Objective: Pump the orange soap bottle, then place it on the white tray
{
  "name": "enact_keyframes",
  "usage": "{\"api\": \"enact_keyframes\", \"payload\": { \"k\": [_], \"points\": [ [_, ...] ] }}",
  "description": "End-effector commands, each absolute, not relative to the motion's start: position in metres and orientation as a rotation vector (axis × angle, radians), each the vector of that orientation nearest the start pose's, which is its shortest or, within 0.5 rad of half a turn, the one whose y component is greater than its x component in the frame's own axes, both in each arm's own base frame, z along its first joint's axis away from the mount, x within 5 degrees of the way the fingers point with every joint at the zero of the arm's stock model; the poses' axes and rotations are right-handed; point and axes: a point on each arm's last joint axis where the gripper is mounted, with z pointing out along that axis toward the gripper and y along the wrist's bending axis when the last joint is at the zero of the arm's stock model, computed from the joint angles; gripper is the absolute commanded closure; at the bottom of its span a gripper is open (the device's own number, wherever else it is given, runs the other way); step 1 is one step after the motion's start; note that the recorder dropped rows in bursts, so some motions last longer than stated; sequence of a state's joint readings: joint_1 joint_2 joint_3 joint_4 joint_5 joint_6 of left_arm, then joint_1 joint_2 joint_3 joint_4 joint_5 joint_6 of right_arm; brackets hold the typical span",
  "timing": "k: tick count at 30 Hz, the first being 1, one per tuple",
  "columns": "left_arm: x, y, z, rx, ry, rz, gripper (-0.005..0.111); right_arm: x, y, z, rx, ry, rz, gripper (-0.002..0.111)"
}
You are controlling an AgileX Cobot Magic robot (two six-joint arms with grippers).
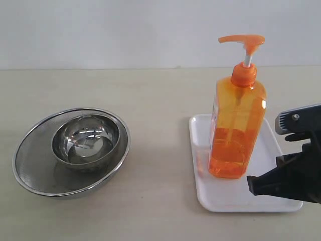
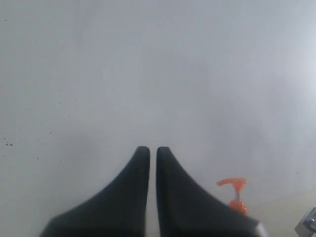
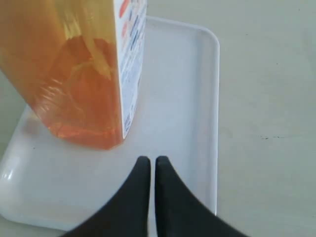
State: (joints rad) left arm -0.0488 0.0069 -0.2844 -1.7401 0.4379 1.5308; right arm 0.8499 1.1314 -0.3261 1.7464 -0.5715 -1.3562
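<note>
**Q:** Where is the orange soap bottle [image 1: 236, 135]?

**A:** It stands upright on the white tray [image 1: 220, 202], toward the tray's left half, with its pump head raised. The tray lies on the right side of a pale tabletop [image 1: 155, 95]. Two nested steel bowls [image 1: 30, 165] sit well apart on the left.

**Q:** And the arms?

**A:** The right gripper [image 1: 249, 185] is held well above the tray's near right part, beside the bottle. Its black fingers are pressed together on nothing, and it is not touching the bottle. The left gripper [image 2: 149, 151] is raised toward a blank wall, with its fingers all but together and nothing between them.

**Q:** Which step is this?

**A:** The placing looks done, since the bottle rests on the tray with nothing gripping it. Whether it was pumped cannot be told from this moment.

**Q:** What next?

**A:** Probably pulling the right arm clear. The bottle is tall and narrow, so the gripper should back straight away from it, because a sideways brush could tip it.
</note>
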Motion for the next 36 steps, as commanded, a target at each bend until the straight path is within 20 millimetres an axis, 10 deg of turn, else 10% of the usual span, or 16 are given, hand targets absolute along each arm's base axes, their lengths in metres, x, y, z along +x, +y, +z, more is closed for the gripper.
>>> {"api": "enact_keyframes", "payload": {
  "k": [1, 14, 36],
  "points": [
    [0.014, -0.042, 0.308, 0.289, 1.147, -0.559, 0.102, 0.148, 0.092, 0.19, -0.217, 2.227, -0.032, 0.108],
    [0.029, -0.014, 0.305, -0.243, 1.201, -0.7, 0.102, 0.149, 0.092, 0.19, -0.215, 2.225, -0.037, 0.108],
    [0.032, -0.037, 0.273, 0.24, 1.355, -0.471, 0.102, 0.149, 0.092, 0.19, -0.214, 2.225, -0.039, 0.108]
  ]
}}
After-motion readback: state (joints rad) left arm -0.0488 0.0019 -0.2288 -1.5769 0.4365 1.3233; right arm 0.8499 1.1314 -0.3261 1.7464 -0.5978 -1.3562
